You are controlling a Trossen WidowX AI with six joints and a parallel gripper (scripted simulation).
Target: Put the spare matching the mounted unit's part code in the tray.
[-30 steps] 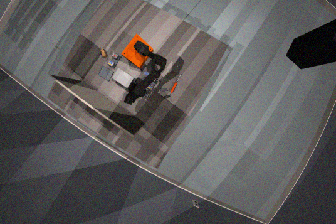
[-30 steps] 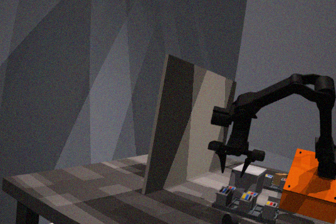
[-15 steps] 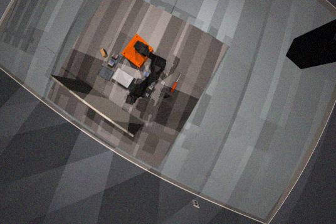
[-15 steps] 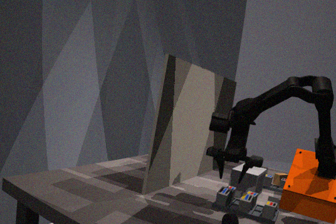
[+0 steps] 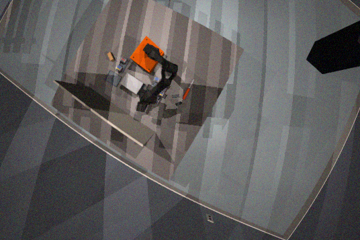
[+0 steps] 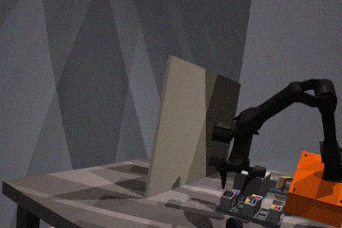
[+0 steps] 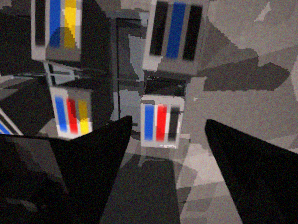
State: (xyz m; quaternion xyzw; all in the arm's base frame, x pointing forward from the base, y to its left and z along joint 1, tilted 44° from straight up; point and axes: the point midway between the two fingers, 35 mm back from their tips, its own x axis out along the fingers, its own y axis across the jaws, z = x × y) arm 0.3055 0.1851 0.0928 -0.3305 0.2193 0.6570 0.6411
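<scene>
My gripper (image 7: 168,122) (image 6: 233,189) is partly open, with nothing held. In the wrist view its fingertips stand to either side of a small grey unit (image 7: 161,131) with blue, red and black stripes. Other striped units show there: blue-red-yellow (image 7: 72,116), black-blue-yellow (image 7: 56,25) and black-blue-black (image 7: 175,35). Several spares (image 6: 254,204) (image 6: 276,211) stand in a dark rack in the exterior view. A flat grey tray (image 5: 113,78) lies beside the pale-topped box (image 5: 131,83) (image 6: 262,184). I cannot make out the mounted unit or the code on its back.
A tall panel (image 5: 115,127) (image 6: 178,124) stands beyond the arm. The orange base plate (image 5: 141,58) (image 6: 307,175) carries the arm. A wooden block (image 5: 111,56) (image 6: 284,182) lies past a second group of units (image 5: 119,67). A red-handled screwdriver (image 5: 186,93) lies on the other side.
</scene>
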